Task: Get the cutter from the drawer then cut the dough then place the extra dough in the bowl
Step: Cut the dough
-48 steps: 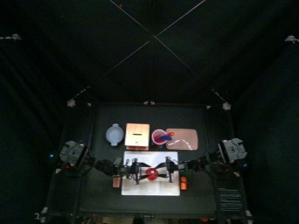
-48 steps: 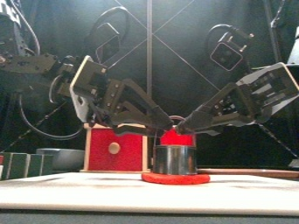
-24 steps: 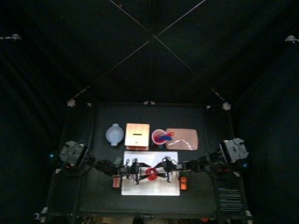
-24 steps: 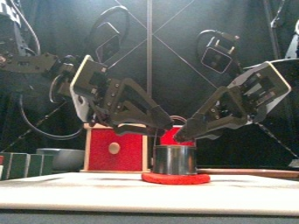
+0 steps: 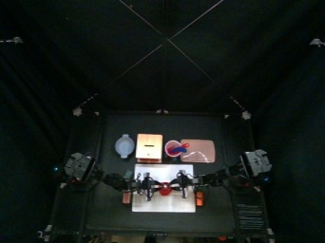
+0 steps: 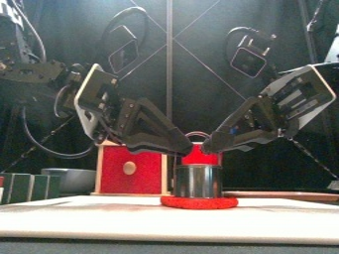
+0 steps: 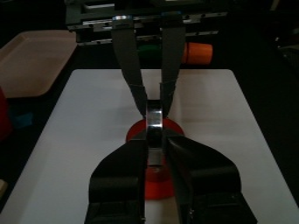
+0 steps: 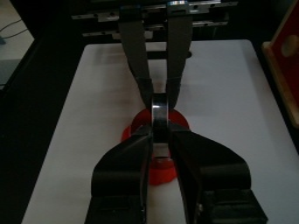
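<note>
Near the table's (image 5: 229, 133) front edge the cutter (image 6: 199, 182) stands on the red dough (image 6: 199, 202), with the jaws of the left gripper (image 7: 156, 137) and right gripper (image 8: 158, 129) pinched onto its wire handle (image 6: 196, 135); the right arm dipped and rose again, so pressing likely continues.

We find one small black counter (image 5: 226, 133) carrying five items directly. A white cutting board (image 5: 150, 205) lies flat at the front centre. Behind it runs a row towards the back: a blue-grey bowl (image 5: 124, 139) at the left, a pale wooden box (image 5: 150, 145) just beside it with its red drawer front facing forward, a red cup with spoons, and a flat pink tray (image 5: 208, 152) at the right.
</note>
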Tool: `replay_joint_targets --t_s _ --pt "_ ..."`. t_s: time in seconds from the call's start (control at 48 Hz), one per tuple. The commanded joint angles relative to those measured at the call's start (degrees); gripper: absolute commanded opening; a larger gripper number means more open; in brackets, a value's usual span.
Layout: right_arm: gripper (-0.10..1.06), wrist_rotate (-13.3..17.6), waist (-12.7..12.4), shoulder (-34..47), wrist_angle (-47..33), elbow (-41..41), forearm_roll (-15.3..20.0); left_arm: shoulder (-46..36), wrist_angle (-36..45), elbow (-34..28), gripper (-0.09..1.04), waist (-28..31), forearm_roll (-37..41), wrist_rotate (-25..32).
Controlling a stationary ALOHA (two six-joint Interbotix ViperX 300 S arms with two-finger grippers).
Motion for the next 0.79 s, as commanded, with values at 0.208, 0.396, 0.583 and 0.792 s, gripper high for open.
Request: replay_joint_targets --t_s 0.208,0.396,0.583,0.792 --pt "0.49 1.0 0.3 3.7 0.4 0.1 0.9 2.9 4.0 -0.6 0.54 -0.3 -3.2 -0.4" --pt "0.49 1.0 1.7 7.9 0.3 0.2 4.4 6.2 5.3 -1.4 0.53 -1.8 -4.2 -3.7" --pt "0.49 1.0 4.0 11.8 0.0 0.8 8.8 8.2 6.1 -1.9 0.53 -2.5 -4.1 -6.6" --pt "0.49 0.0 4.6 11.3 0.0 1.1 11.1 8.2 6.9 -1.8 0.53 -2.5 -4.0 -6.6"
